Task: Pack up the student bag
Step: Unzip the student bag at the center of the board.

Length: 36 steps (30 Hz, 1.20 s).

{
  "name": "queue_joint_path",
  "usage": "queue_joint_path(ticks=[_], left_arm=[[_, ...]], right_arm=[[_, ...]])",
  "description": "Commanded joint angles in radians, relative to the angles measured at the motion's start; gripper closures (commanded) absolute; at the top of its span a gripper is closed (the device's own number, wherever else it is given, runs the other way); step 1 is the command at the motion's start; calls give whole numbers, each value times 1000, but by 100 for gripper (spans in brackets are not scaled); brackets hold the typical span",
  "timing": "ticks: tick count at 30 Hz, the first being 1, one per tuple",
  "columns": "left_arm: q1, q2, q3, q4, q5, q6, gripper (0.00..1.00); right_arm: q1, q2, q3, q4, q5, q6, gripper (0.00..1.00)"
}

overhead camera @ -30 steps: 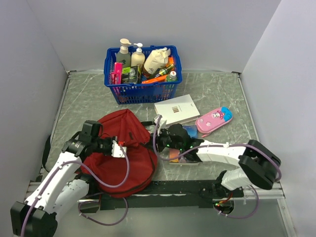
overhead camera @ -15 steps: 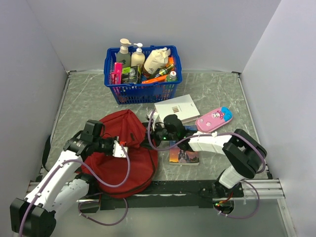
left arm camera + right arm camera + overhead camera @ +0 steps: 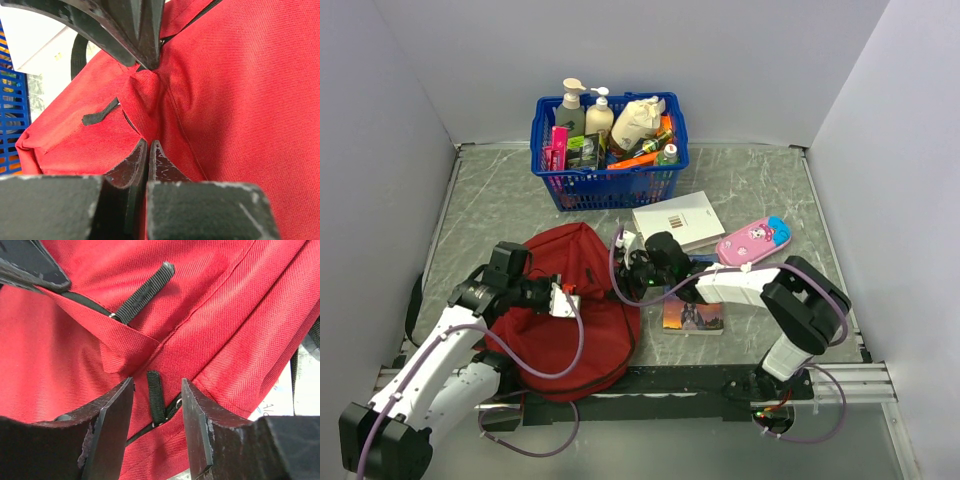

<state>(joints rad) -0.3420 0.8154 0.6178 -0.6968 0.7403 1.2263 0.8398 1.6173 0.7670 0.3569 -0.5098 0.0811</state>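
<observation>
While our left gripper (image 3: pixel 148 146) clenches a fold of the soft dark-red fabric backpack (image 3: pixel 570 262), our right gripper (image 3: pixel 157 383) hangs released at the backpack's right edge, jaws straddling a black webbing tab (image 3: pixel 156 401).

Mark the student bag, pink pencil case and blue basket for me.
student bag (image 3: pixel 570 255): top external view, upper red fabric panel.
pink pencil case (image 3: pixel 753 241): top external view, middle of its lid.
blue basket (image 3: pixel 610 186): top external view, front wall.

matt woven red cloth student bag (image 3: pixel 605 325), glossy blue plastic basket (image 3: pixel 610 185)
</observation>
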Motion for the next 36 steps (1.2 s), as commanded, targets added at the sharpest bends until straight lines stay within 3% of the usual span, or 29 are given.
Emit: queue_joint_path(ticks=[1,6,10,15,25,33,36], left_arm=[[-6,-27,23,40,77,-16,99],[-6,-24,22,72,90,-47,99],[-6,-28,23,74,93,-51,99],[-6,-38,5,77,93,-59,99],[-8,-47,-67,223,2,-184,99],[-8,54,2,276,-10,-300,97],[-6,90,30,231,-16,-265,99]], right_arm=[[10,35,15,10,-1,-38,50],[30,79,60,-10,-3,-44,55],[39,69,64,-1,19,-38,78],[39,-17,40,2,60,-24,100],[38,-257,-155,48,132,55,100],[39,-333,-209,54,146,101,100],[38,-381,-231,30,191,98,100]])
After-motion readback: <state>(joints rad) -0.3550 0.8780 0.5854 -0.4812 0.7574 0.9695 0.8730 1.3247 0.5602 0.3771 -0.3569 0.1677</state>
